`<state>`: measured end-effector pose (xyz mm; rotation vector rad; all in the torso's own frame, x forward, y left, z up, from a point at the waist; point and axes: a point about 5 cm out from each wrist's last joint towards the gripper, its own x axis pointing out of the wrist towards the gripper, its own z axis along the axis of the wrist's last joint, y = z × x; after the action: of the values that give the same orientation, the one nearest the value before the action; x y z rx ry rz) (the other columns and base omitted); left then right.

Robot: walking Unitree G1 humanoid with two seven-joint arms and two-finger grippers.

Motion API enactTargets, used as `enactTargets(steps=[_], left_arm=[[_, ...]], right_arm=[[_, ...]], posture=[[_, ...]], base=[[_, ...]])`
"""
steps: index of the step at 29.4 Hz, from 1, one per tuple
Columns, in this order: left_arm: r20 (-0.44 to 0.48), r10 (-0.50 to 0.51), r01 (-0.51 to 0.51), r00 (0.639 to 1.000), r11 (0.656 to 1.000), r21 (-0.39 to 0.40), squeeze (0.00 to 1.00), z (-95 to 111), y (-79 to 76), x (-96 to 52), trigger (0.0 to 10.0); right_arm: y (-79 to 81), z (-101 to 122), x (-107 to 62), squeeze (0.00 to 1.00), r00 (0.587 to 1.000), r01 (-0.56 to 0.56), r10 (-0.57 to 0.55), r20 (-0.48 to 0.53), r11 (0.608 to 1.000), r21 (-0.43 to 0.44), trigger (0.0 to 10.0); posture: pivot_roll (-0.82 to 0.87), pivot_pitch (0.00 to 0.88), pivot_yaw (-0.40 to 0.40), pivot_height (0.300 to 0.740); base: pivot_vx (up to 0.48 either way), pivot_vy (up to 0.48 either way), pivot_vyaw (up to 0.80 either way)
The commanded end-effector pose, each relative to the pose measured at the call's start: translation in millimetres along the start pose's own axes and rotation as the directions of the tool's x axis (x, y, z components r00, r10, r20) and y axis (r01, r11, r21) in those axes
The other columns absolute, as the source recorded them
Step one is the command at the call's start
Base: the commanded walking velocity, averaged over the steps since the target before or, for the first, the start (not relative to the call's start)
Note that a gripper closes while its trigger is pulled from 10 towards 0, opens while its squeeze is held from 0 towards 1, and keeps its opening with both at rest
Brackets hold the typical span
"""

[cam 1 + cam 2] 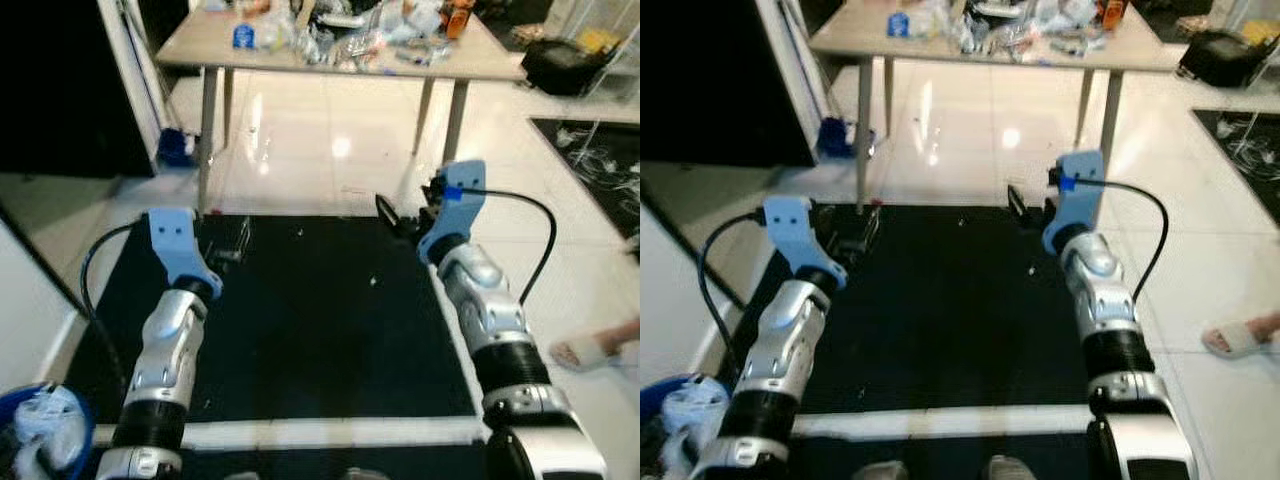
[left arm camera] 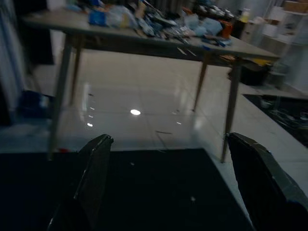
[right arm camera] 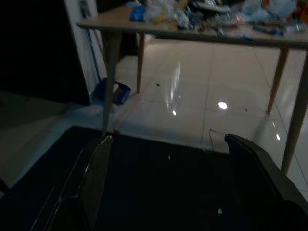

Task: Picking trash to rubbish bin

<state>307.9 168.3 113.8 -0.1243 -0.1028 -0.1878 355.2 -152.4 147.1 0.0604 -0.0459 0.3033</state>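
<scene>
Both pincers are held out low over a black mat (image 1: 320,320). Left gripper (image 2: 168,187) has its two black fingers (image 2: 94,178) spread wide with nothing between them; right gripper (image 3: 168,187) is just as wide apart and equally empty, its fingers (image 3: 255,178) framing bare mat and pale tile.

Trash (image 1: 360,35) lies heaped on a beige table (image 1: 200,45) at twelve o'clock, well apart from both grippers: crumpled clear plastic, blue wrappers, an orange item toward one o'clock.

At seven o'clock, beside the left arm, a blue rubbish bin (image 1: 82,415) holds crumpled white and pale plastic (image 1: 45,425).

Against the wall at ten o'clock sits a small blue object (image 1: 178,148). A dark bag (image 1: 565,65) rests at two o'clock. A person's foot in a pale slipper (image 1: 590,350) is at four o'clock.
</scene>
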Motion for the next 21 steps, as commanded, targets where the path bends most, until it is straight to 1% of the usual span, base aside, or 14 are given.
enactTargets(steps=[1, 3, 21], left_arm=[[-0.009, -0.012, 0.012, 1.000, 1.000, 0.004, 0.00, -1.7, -1.9, 0.9, 10.0], [-0.008, -0.013, 0.013, 1.000, 1.000, 0.004, 0.00, -1.6, -1.9, 0.9, 10.0], [0.002, -0.021, 0.021, 1.000, 1.000, 0.008, 0.00, 0.2, -3.1, 1.2, 10.0]], right_arm=[[-5.0, -0.7, -2.0, 0.00, 1.000, 0.014, -0.014, -0.005, 1.000, -0.010, 10.0], [-5.0, -0.7, -2.0, 0.00, 1.000, 0.017, -0.017, -0.004, 1.000, -0.005, 10.0], [-5.8, 0.5, -2.3, 0.00, 1.000, 0.022, -0.022, 0.007, 1.000, -0.008, 10.0]], posture=[[-0.05, 0.000, -0.018, 0.740], [-0.05, 0.000, -0.018, 0.740], [-0.05, 0.000, -0.018, 0.740]], base=[[0.480, 0.000, -0.75], [0.480, 0.000, -0.73], [0.480, 0.000, 0.00]])
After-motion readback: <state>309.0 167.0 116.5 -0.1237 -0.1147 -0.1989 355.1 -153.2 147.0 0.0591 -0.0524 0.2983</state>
